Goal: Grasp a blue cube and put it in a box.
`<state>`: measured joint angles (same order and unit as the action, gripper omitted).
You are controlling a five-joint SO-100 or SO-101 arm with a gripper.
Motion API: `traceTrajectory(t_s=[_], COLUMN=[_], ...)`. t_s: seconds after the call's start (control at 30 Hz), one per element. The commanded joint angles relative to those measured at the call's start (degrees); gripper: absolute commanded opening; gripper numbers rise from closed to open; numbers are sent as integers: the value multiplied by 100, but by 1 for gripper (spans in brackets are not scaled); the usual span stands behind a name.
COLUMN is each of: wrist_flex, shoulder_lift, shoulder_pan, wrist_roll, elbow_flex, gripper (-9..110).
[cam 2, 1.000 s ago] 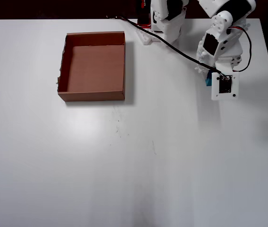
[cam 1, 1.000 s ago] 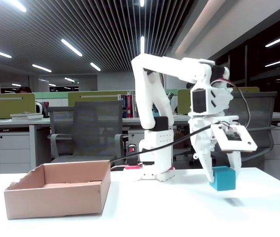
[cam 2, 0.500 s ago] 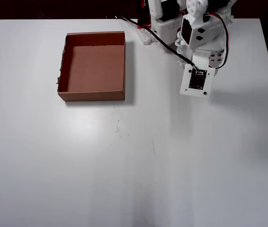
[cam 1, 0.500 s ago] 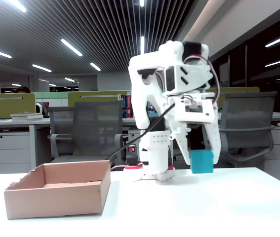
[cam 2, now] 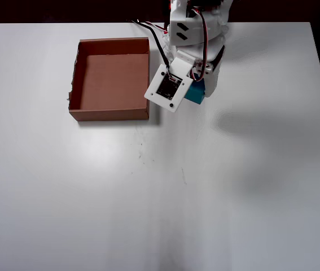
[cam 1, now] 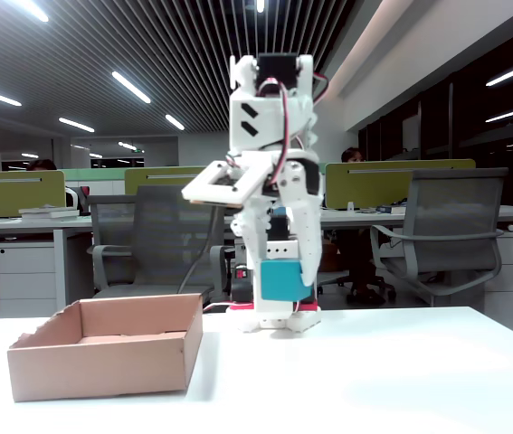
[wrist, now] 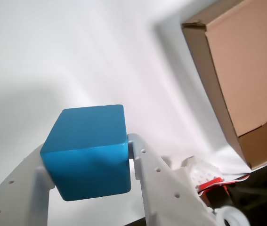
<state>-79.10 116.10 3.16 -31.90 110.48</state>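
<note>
Swinging leftward in the overhead view since the earlier frames, the gripper (wrist: 88, 162) now hangs just right of the box (cam 2: 75, 79), its white fingers (wrist: 145, 162) clamped on the blue cube (wrist: 88, 150), held clear above the white table (cam 2: 148, 197). Beyond stand office chairs (cam 1: 441, 235).

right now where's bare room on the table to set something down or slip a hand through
In the overhead view, the whole table below the box and the arm is bare, as are the strips left of the box and right of the arm. The box floor is empty too. It is crowded only at the top middle, where the gripper holds the blue cube just right of the box.
</note>
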Motion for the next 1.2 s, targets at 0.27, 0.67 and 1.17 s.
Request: traceTrajectory(t_s=[0.27, 0.67, 1.17], wrist_flex=[-615, -589, 703], shoulder_lift=[686, 923, 299], shoulder_pan=[1890, 3946, 4755], wrist_roll=[-202, -668, -1081], elbow_flex=[-439, -202, 396], gripper=[15, 15, 15])
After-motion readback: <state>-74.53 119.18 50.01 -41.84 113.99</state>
